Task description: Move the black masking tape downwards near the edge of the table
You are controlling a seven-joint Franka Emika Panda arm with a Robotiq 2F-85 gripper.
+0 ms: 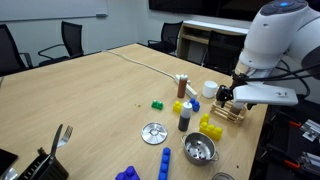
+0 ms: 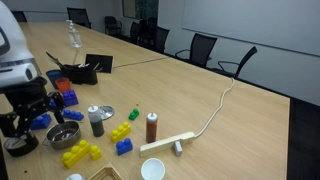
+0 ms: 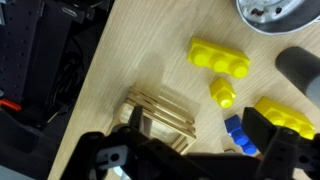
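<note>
- gripper (image 1: 225,97) hangs over the table (image 1: 90,90) edge by the wooden crate (image 3: 160,110), fingers spread apart
- black masking tape: honestly can't spot it anywhere
- most bare tabletop is toward the chairs (image 1: 70,40)

Meeting room, long table (image 1: 90,90), office chairs (image 1: 70,40)

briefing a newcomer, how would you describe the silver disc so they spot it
On the tan table, look toward its cluttered end. The silver disc lies between the green block and the blue blocks: flat and shiny, unlike the deep metal bowl.
</note>
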